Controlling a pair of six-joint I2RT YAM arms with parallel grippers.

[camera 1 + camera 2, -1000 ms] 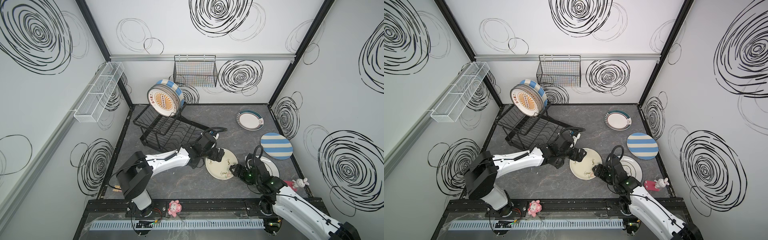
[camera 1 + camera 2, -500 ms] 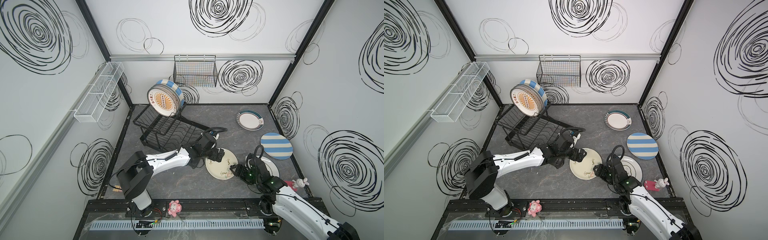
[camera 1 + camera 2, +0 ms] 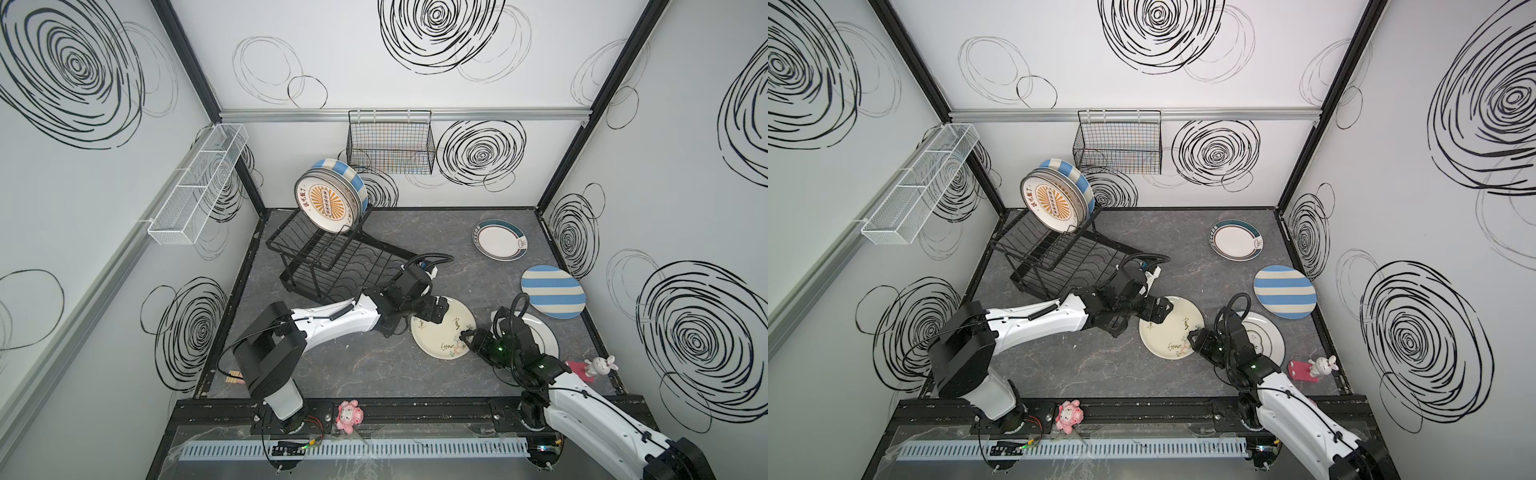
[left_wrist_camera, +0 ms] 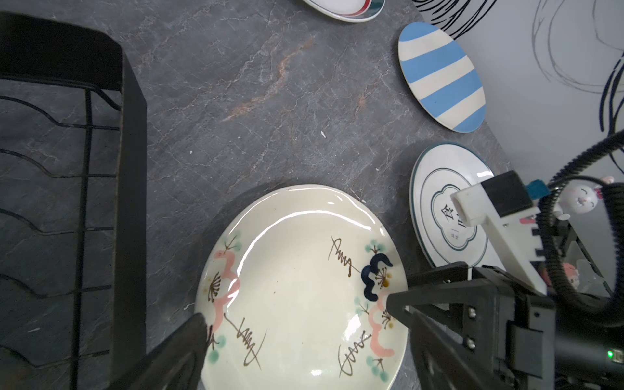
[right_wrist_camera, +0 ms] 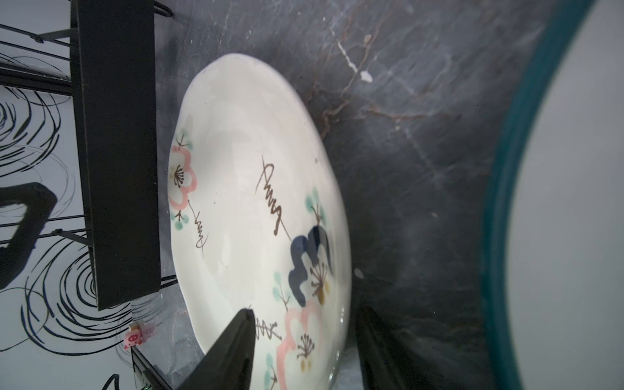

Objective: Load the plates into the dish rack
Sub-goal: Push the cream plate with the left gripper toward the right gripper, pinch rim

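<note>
A cream floral plate lies flat on the grey table. My left gripper hovers open over its rack-side part, fingers spread less wide than the plate. My right gripper is at the opposite rim: one finger sits over the plate's face, the other outside the rim with a gap, so it is open. The dish rack stands back left, holding a sunburst plate with a striped one behind. A teal-rimmed plate, a striped plate and a white plate lie on the right.
A black mesh basket hangs on the back wall and a long white mesh basket on the left wall. A pink toy sits on the front rail and a bunny figure at the front right corner.
My right gripper's jaws have narrowed around the floral plate's rim. Both arms and the plate have stayed about where they were.
</note>
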